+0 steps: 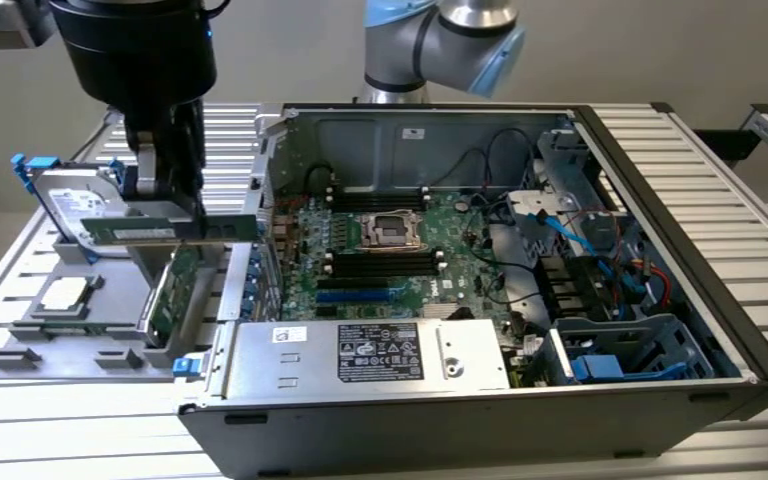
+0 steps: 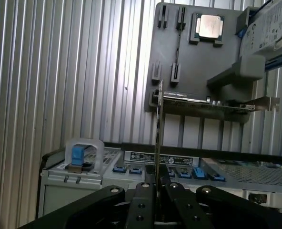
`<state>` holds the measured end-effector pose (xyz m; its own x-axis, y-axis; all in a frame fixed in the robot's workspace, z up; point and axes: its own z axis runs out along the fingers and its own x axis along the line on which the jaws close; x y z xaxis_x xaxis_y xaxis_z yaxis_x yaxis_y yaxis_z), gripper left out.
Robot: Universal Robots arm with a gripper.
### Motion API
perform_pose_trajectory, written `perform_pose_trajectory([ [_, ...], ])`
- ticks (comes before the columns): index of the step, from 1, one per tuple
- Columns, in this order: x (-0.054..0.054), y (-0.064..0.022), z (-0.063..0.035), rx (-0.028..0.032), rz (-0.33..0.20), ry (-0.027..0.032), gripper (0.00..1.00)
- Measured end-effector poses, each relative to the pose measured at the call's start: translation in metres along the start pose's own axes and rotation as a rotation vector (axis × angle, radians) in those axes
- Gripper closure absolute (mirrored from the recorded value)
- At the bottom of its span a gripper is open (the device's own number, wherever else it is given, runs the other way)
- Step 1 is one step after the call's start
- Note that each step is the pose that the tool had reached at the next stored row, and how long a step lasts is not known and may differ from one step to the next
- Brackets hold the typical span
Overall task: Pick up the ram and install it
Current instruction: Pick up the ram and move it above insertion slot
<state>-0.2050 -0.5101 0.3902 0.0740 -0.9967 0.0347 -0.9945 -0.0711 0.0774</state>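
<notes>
Claw [image 1: 180,208] pinches ram [image 1: 155,231] — thin, flat green stick.

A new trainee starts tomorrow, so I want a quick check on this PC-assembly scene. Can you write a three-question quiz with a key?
1. True or false: the ram is already seated in the motherboard.
2. What does the hand grip? A) the hard drive B) the ram C) the processor
3. Fill in: the ram is held over the grey parts ____, beside the open computer case.
Key: 1 false; 2 B; 3 tray.
</notes>
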Motion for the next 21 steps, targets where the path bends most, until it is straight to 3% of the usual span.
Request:
perform_pose_trajectory([
  [3, -0.001, -0.0116, -0.0010, -0.0004, 0.000, 0.0051, 0.85],
  [9, -0.003, -0.0352, -0.0028, -0.0022, 0.002, 0.0288, 0.85],
  [11, -0.005, -0.0418, -0.0033, -0.0031, 0.003, 0.0400, 0.85],
  [15, -0.012, -0.0525, -0.0025, -0.0053, 0.005, 0.0706, 0.85],
  [18, -0.018, -0.0603, -0.0015, -0.0067, 0.007, 0.0895, 0.85],
  [19, -0.021, -0.0630, -0.0014, -0.0069, 0.007, 0.0924, 0.85],
  [21, -0.027, -0.0672, -0.0019, -0.0070, 0.007, 0.0925, 0.85],
])
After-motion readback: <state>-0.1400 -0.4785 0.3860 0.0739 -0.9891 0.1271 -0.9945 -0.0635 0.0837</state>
